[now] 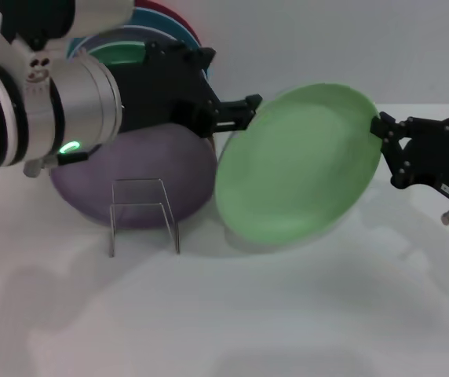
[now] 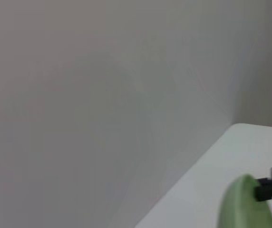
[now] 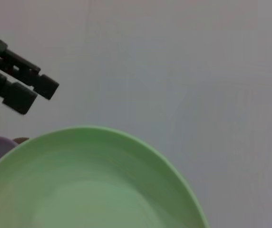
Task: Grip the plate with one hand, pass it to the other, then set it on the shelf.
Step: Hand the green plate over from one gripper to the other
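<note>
The pale mint-green plate (image 1: 299, 165) is held tilted above the table, its face toward me. My right gripper (image 1: 379, 127), slim and black, is shut on the plate's right rim; the left wrist view shows this grip (image 2: 264, 190) on the plate's edge (image 2: 243, 209). My left gripper (image 1: 253, 107), on the bulky silver-and-white arm, is open just beside the plate's upper left rim, not touching it. In the right wrist view its two fingers (image 3: 38, 95) hang apart above the plate (image 3: 88, 185). The wire shelf (image 1: 142, 212) stands on the table to the plate's left.
A lilac plate (image 1: 130, 184) leans behind the shelf. A darker green plate (image 1: 118, 53) and blue and red ones (image 1: 169, 23) stand stacked behind my left arm. White table (image 1: 287, 314) spreads in front; a pale wall is at the back.
</note>
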